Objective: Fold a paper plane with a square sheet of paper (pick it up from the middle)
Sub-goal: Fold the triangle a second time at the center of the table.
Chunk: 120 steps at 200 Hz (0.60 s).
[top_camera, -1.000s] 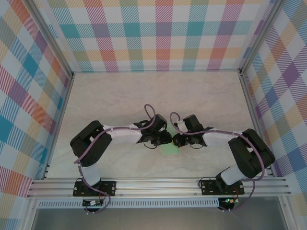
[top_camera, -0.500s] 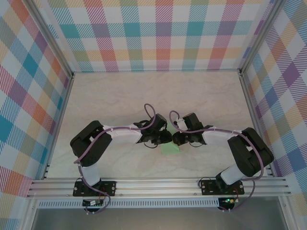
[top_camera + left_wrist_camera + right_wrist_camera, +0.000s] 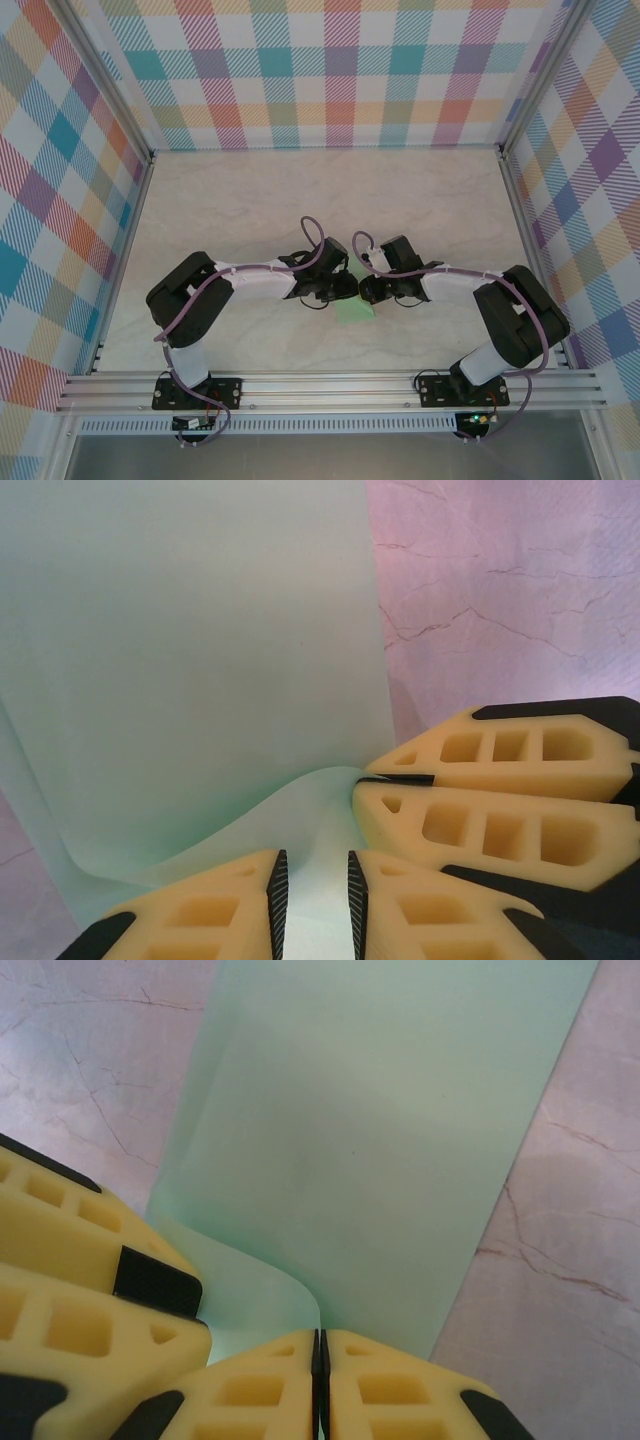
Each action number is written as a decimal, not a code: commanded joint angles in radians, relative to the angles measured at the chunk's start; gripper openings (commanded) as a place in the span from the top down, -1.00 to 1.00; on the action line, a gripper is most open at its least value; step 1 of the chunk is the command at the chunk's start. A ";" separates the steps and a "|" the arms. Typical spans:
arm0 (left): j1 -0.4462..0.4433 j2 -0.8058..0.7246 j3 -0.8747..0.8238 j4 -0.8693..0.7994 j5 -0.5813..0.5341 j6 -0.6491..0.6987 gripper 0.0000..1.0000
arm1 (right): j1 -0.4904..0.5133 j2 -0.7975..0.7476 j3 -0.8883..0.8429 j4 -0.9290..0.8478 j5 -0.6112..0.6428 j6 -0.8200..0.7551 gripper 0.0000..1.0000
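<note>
- Low centre of the top view, just ahead of both arms: the thin, pale mint-green folded paper plane [image 3: 354, 311] lies on the pale marbled tabletop [image 3: 250, 200].
- The right gripper [image 3: 318, 1345] has its jaws pressed together, pinching a lifted curl of the paper plane.
- The left gripper [image 3: 312, 865] has its jaws a little apart, straddling raised paper without clamping it.
- My guess is it's featherweight, floppy, and creases and slides easily. I'd pinch gently at the lifted middle ridge.

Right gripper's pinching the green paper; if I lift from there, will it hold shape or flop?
Likely floppy: the paper curls up into the shut right gripper while the rest lies flat. Probably very light and thin, so one pinch may let it swing or sag; the left gripper stands open over it.
</note>
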 commanded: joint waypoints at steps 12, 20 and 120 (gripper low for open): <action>-0.022 0.022 0.012 0.021 -0.003 0.004 0.50 | -0.005 -0.021 -0.003 -0.014 -0.023 -0.005 0.77; -0.021 0.026 0.013 0.023 -0.002 0.004 0.50 | -0.006 -0.021 -0.003 -0.015 -0.022 -0.006 0.77; -0.021 0.061 0.007 0.013 -0.010 -0.022 0.55 | -0.005 -0.030 0.003 -0.026 -0.027 0.010 0.69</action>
